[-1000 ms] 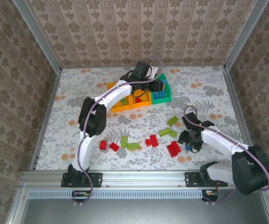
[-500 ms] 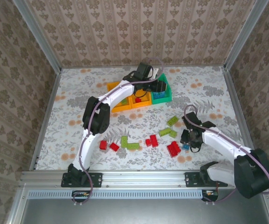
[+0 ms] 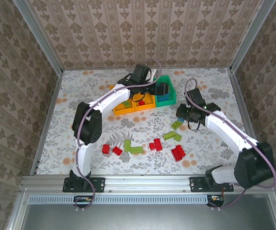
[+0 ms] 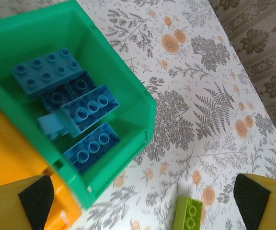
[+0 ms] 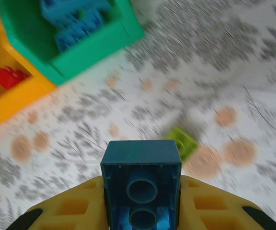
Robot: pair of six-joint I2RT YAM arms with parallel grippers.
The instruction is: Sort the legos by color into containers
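Flower-patterned table cloth covers the whole middle of the top view.

Row of three joined open plastic bins sits upper centre: two orange-yellow bins on the left and a green bin at the right end. The bins look light and would likely slide if bumped.

Left gripper hovers above the green bin. In its wrist view the left gripper has its jaws spread wide with nothing between them. The black pads sit in the two bottom corners.

Right gripper is centre right, just below and right of the green bin. In its wrist view the right gripper is clamped on a dark blue studded plastic brick, with yellow fingers flanking the two flat side walls. The hollow underside faces the camera.

Several blue bricks lie in a loose jumble in the green bin. A red brick lies in the neighbouring orange-yellow bin. Lime green bricks and red bricks are scattered over the lower centre of the cloth.

Handling judgement: the bricks are light, stiff and not fragile. Their walls are smooth hard plastic, so probably slippery. The best hold looks to be squarely across two opposite flat sides at mid-height, off the studs. A corner pinch would probably let a brick twist out.
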